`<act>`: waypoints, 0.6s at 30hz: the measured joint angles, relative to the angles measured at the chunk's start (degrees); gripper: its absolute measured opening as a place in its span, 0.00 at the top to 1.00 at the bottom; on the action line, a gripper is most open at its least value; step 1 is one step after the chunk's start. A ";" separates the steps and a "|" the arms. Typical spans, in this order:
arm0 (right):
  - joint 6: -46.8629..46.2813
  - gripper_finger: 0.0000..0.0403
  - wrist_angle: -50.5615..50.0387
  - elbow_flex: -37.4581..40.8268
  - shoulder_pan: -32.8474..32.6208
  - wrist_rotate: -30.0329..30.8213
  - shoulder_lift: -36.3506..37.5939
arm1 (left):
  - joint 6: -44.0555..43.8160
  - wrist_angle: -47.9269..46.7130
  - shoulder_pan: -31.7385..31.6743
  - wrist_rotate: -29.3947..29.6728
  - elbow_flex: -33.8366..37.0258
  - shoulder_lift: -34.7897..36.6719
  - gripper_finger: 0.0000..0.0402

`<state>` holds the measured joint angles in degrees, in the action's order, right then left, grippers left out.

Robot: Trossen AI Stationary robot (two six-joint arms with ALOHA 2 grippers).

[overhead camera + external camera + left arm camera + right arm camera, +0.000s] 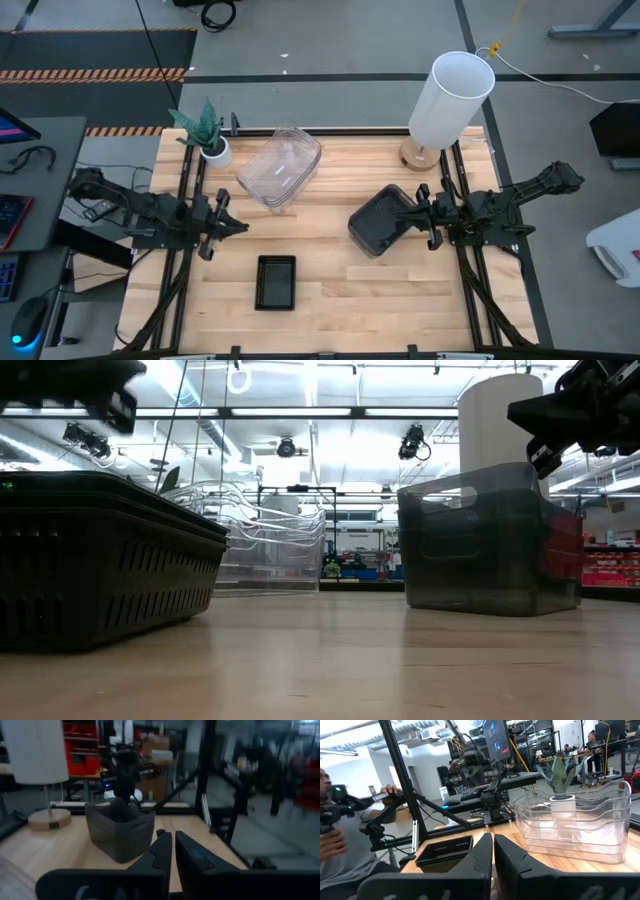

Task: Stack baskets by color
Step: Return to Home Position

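Note:
A nested stack of clear baskets [280, 168] stands on the table at the far middle, also seen in the right wrist view [580, 825]. The smoky dark grey baskets [378, 222] stand nested toward the right [120, 832]. The black mesh trays [276, 282] rest on the table near its front edge [100, 560]. My left gripper [240, 226] hovers at the table's left, shut and empty [172, 840]. My right gripper [412, 213] hangs shut and empty [493, 840] just right of and above the grey baskets, touching nothing.
A tall white lamp [450, 100] stands at the far right of the table and a small potted plant [208, 135] at the far left. Bare wood lies between the three stacks. A person shows beyond the table in the right wrist view [340, 835].

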<state>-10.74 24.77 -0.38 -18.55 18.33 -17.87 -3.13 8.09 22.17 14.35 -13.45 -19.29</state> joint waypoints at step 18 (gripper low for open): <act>0.00 0.94 0.03 0.02 0.00 0.00 -0.02 | -11.22 8.61 -1.61 0.18 12.91 17.71 0.93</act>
<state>-10.74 24.80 -0.36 -18.55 18.33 -17.89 -14.35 16.71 20.56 14.52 -0.54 -1.59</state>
